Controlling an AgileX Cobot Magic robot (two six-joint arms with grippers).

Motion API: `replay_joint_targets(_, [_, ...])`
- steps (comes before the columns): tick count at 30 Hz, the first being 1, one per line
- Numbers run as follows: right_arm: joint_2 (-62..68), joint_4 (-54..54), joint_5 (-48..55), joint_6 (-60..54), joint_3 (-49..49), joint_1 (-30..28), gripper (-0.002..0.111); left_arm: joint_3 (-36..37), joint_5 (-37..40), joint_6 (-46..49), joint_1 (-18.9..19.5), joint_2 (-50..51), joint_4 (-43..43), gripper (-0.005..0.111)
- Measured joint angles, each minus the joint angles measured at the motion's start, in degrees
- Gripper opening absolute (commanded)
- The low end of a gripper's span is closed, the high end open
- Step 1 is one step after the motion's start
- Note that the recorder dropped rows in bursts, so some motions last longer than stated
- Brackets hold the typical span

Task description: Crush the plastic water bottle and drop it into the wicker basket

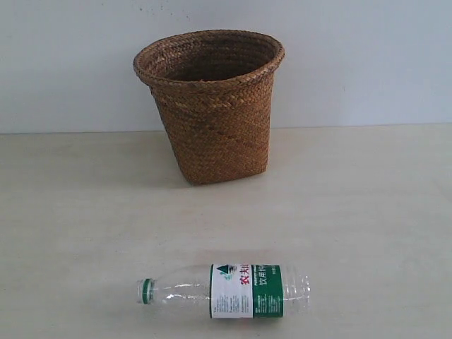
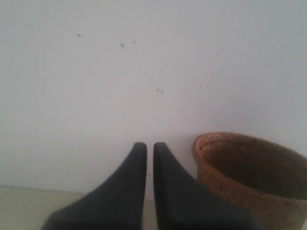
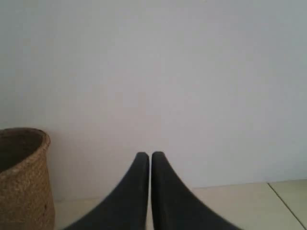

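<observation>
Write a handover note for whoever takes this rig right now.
Tools: left tool shut, empty; right tool shut, empty. Neither shows in the exterior view.
Things: plastic water bottle uncrushed, lying on its side on the table, in front of the upright wicker basket and apart from it.
Done: nothing.
Left: grasp the bottle, crush it, drop it in the basket.

The plastic water bottle [image 1: 224, 290] lies on its side before the wicker basket [image 1: 212, 113].
</observation>
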Motion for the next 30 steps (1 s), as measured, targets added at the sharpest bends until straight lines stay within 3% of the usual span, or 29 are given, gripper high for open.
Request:
replay_joint_targets(12, [14.12,-0.12,13.35,-12.36,-10.18,1.49,0.000,-10.31,20.27,15.08,-0.15,13.59,2.34,0.004])
replay_joint_targets(17, [20.41,-0.12,22.79,-17.99,-15.90,5.54,0.000,-13.54,27.74,26.67,-3.70,18.42,-0.67,0.004])
replay_joint_targets(23, [28.32,0.66,36.14,-23.60,-22.55,10.26,0.000,-18.47,39.10,41.69,-8.45,26.11,-7.75,0.004])
replay_joint_targets(30, [36.37,6.25,44.04,-31.03,-26.47,15.68,0.000,-21.98,49.92,59.46,-9.50,34.49,-21.51,0.004])
